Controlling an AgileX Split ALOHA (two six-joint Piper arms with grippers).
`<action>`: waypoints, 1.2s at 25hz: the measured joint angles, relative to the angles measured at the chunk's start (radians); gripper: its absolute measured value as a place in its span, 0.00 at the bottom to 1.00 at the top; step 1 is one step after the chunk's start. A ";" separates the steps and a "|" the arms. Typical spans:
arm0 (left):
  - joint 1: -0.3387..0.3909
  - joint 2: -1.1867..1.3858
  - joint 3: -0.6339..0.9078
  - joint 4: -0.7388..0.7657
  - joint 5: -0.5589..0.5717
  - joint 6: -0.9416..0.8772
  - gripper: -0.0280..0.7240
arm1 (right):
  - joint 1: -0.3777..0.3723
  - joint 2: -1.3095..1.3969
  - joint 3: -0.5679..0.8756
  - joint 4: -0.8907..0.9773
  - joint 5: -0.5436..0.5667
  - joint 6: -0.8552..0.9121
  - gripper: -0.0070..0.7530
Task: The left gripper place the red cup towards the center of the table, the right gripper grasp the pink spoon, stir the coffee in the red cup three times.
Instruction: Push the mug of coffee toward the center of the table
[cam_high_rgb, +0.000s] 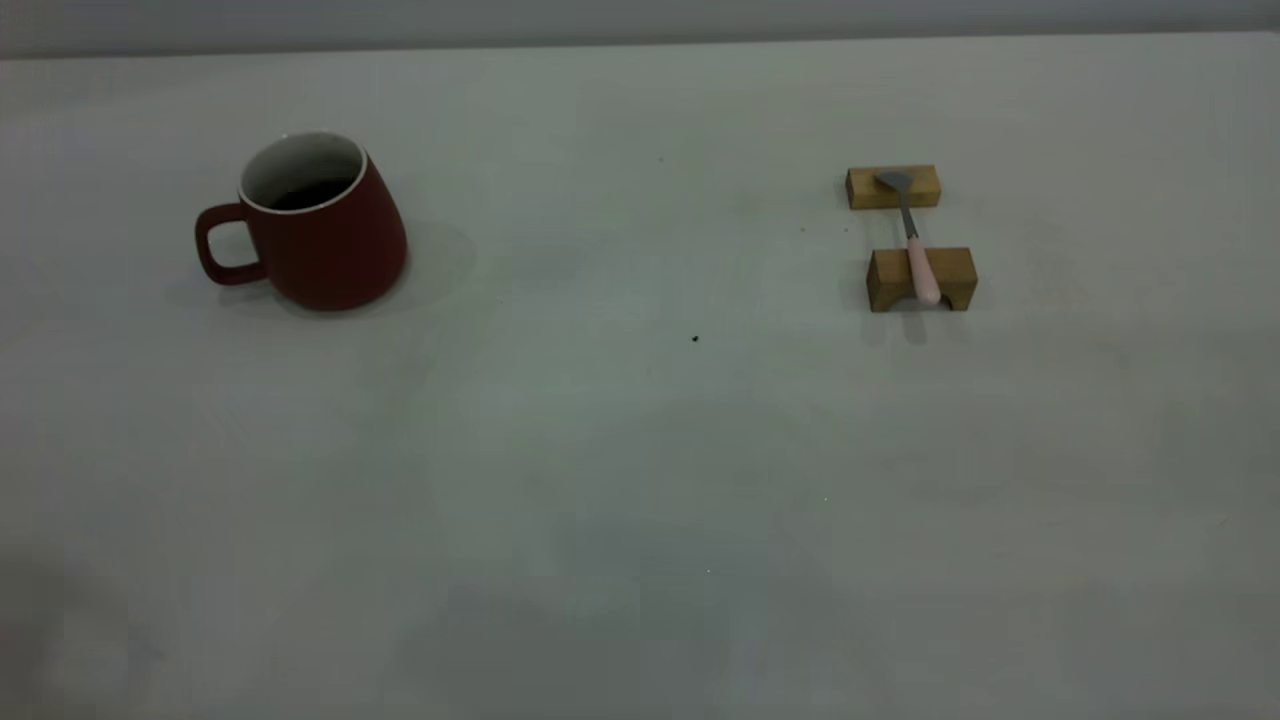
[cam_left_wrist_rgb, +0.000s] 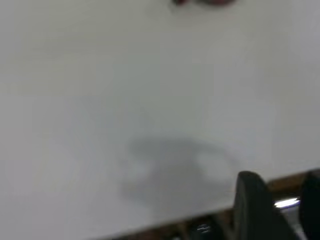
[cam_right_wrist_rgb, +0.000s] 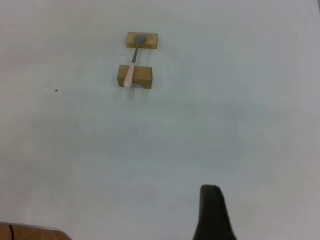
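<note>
Although neither arm appeared in the exterior view, we found the red cup standing upright in the upper left of that frame on the table, its handle turned toward the left edge and its white rim tipped slightly back. We saw the coffee as a dark pool low inside it. In the upper right of the same frame lay the pink spoon, bridged across two wooden blocks: its grey bowl rested on the farther block, and its pale pink handle lay across the top of the nearer one, the tip jutting just past it. The cup and the spoon were well apart, with a tiny dark speck on the bare table between them.

In the left wrist view we made out two dark fingers of the left claw at the lower right, above the table's near edge; we could not tell whether it was spread. In the right wrist view a single dark finger of the right claw showed at the bottom, well short of the spoon; we could not tell its state either.
</note>
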 joint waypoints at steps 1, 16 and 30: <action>0.000 0.077 -0.025 0.000 -0.027 0.049 0.51 | 0.000 0.000 0.000 0.000 0.000 0.000 0.77; 0.000 0.811 -0.318 0.110 -0.243 0.413 0.92 | 0.000 0.000 0.000 0.000 0.000 0.000 0.77; 0.000 1.247 -0.593 0.101 -0.263 0.628 0.92 | 0.000 0.000 0.000 0.000 0.000 0.000 0.77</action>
